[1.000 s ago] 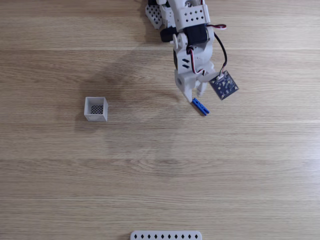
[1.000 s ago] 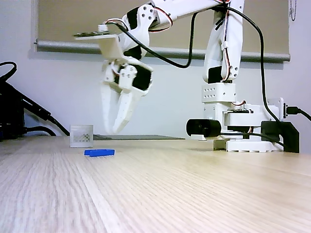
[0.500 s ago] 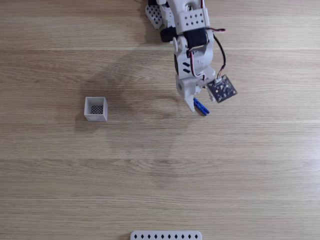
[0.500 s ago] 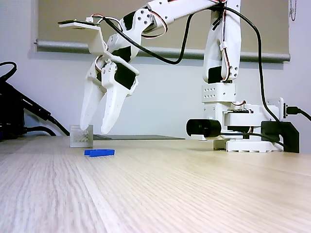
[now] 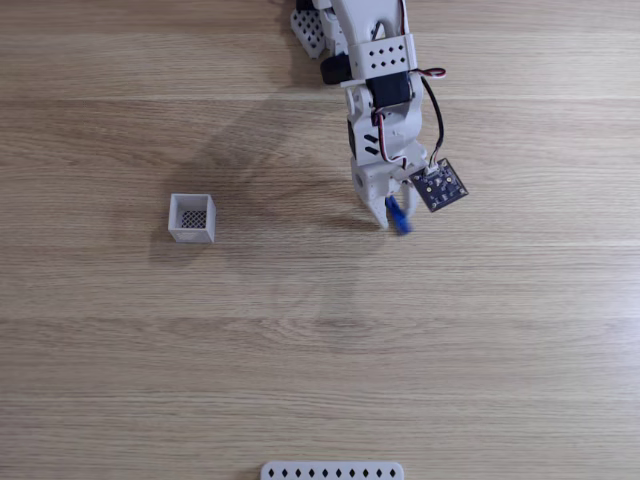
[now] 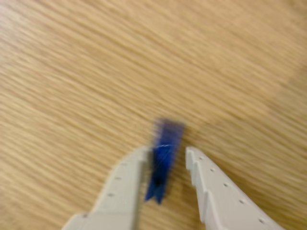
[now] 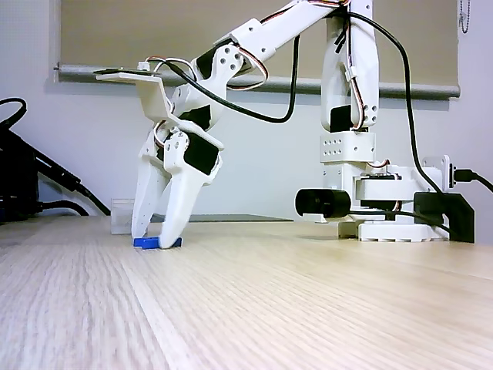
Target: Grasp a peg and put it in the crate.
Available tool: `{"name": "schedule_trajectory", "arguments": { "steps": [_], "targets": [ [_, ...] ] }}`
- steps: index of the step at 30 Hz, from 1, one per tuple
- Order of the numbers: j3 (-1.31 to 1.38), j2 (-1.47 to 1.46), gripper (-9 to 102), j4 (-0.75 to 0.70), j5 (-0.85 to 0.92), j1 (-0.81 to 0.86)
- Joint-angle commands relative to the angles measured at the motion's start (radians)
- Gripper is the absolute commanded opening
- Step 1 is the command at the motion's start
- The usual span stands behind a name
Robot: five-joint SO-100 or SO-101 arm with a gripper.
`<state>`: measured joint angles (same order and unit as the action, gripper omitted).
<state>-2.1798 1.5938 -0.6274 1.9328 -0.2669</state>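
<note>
So the gripper [image 7: 154, 240] is down at table level, fingertips touching or nearly touching the wooden table [image 5: 300, 330] in a fixed view from the side. The blue peg [image 7: 157, 242] lies flat on the wood right between the two fingers, one fingertip at each side of it. In the wrist view the peg [image 6: 163, 158] sits in the gap between the white fingers [image 6: 122, 184], closer to the finger on the left of that view, maybe touching it; there's still a visible sliver of wood between the peg and the other finger. That picture is pretty blurry, so I wouldn't swear to contact on either side. Claw reads as spread around the peg, not clamped on it.

From above in a fixed view, most of the peg [image 5: 398, 216] shows between the fingers, with a short blue bit poking out past the fingertips. A small dark circuit board [image 5: 438, 186] hangs off the wrist on the right of that view.

The crate [image 5: 192, 218] stands upright well apart from the peg, off to the left in the view from above, with its dark grid bottom visible. In the side view the crate [image 7: 120, 216] peeks out behind the gripper's fingers. A white strip with diamond holes [image 5: 332, 470] lies at the bottom edge of the view from above.
</note>
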Motion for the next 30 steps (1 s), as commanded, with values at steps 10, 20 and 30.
{"name": "schedule_trajectory", "arguments": {
  "steps": [10, 20, 30],
  "targets": [
    [-0.032, 0.170, -1, 0.035, -0.003, 0.009],
    [-0.308, 0.397, -1, 0.600, -0.006, 0.170],
    [-0.428, 0.357, -1, 0.991, -0.201, 0.584]
  ]
}}
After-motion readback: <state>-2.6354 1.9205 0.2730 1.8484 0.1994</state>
